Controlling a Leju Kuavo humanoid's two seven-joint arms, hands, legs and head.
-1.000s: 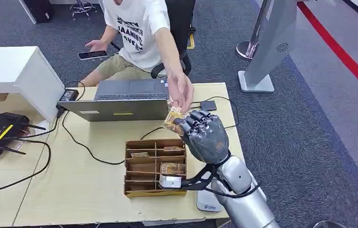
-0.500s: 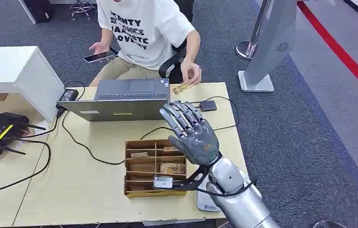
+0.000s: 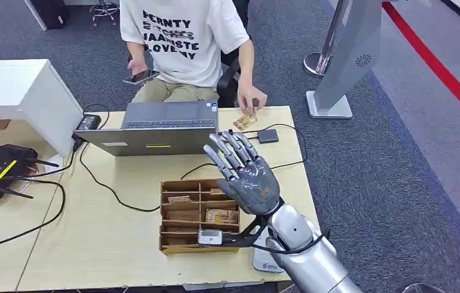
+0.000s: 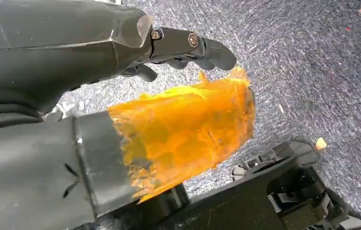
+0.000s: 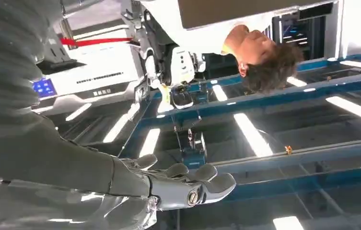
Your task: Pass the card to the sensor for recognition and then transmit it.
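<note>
Right hand (image 3: 248, 177) hangs raised over the divided box (image 3: 198, 215), fingers spread, empty; left hand's (image 4: 49, 67) grip is unclear.

right arm (image 3: 303, 250): silver shell, rounded segments, thin black cable looped round wrist. right hand (image 3: 245, 174): dark grey, glossy back, small coloured mark near wrist, fingers segmented w/ lighter grey links; brass-ish screw at fingertip joint in right wrist view. left hand (image 4: 121, 62): dark grey/black cover, orange torn-looking wrap on thumb, two screws on finger.
</note>
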